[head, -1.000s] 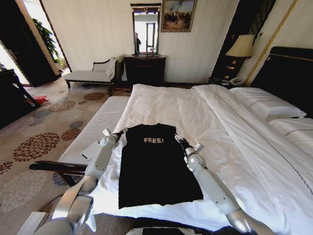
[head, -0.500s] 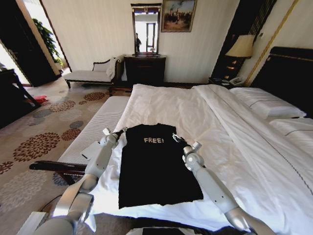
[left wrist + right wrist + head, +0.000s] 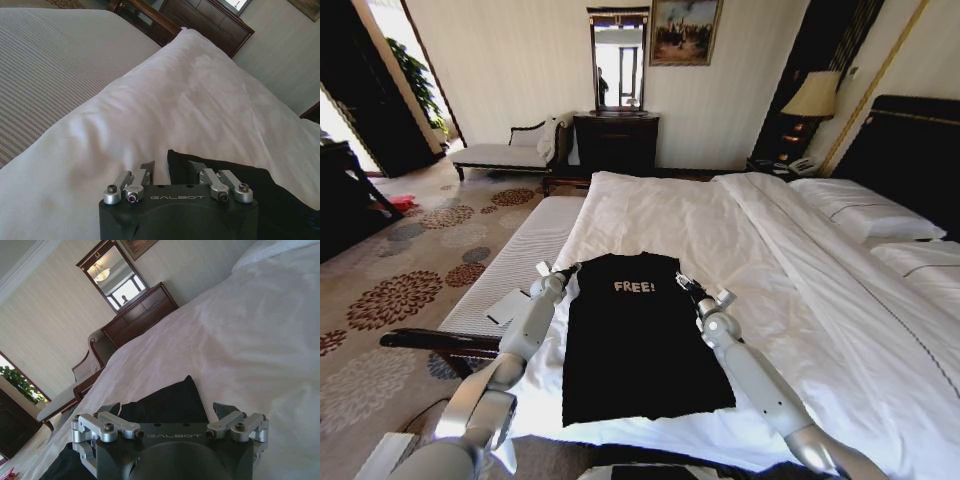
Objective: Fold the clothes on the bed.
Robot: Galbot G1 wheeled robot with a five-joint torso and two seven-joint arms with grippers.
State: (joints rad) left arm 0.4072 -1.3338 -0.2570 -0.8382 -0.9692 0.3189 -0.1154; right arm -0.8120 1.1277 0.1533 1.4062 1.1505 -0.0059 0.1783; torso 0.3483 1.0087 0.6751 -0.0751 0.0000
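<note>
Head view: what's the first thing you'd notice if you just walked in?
A black T-shirt with white "FREE!" letters lies flat on the big white bed. The half-closed left gripper and open right gripper sit at its two top corners.

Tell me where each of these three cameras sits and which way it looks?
Head view: from the robot's head, looking down at the T-shirt on the bed; both arms show.
Left wrist view: on the left arm, behind the half-closed left end effector, looking across the duvet.
Right wrist view: on the right arm, behind the open right end effector, facing the dresser.
Each wrist view shows one of the T-shirt's far corners.
</note>
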